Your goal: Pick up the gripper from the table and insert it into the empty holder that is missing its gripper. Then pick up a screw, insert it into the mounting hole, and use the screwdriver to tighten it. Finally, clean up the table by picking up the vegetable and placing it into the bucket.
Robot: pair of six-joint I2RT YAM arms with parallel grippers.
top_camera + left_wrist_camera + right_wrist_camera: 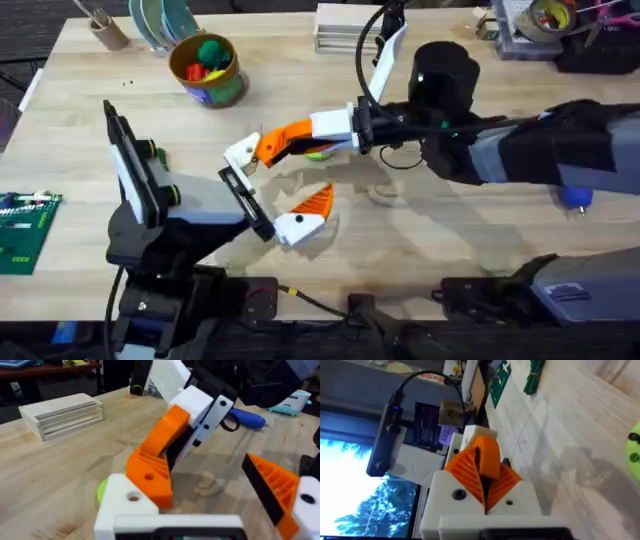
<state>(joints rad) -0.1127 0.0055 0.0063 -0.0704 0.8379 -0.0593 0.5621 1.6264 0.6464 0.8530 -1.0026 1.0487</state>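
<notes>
The gripper (479, 462), pinched in the right pincer (482, 487), meets the holder (125, 502).

The orange ribbed gripper (272, 146) sits clamped in the right hand (285, 140), tip touching the white holder (241, 153). The blue screwdriver (574, 197) lies far behind it; the bucket (207, 72) stands upright beyond the holder, holding coloured pieces.

Wooden table (420, 250), light grain, bearing the remaining items. Brown cup (107, 30) with sticks, far left corner. Pale round plates (160, 20) standing on edge just beside the cup. Slatted wooden block (345, 28) at the far edge, centre; also seen in the left wrist view (62, 414). Tape roll (549, 16) on a dark tray, far right corner. Green circuit board (25, 232) at the left edge; also in the right wrist view (498, 382).
</notes>
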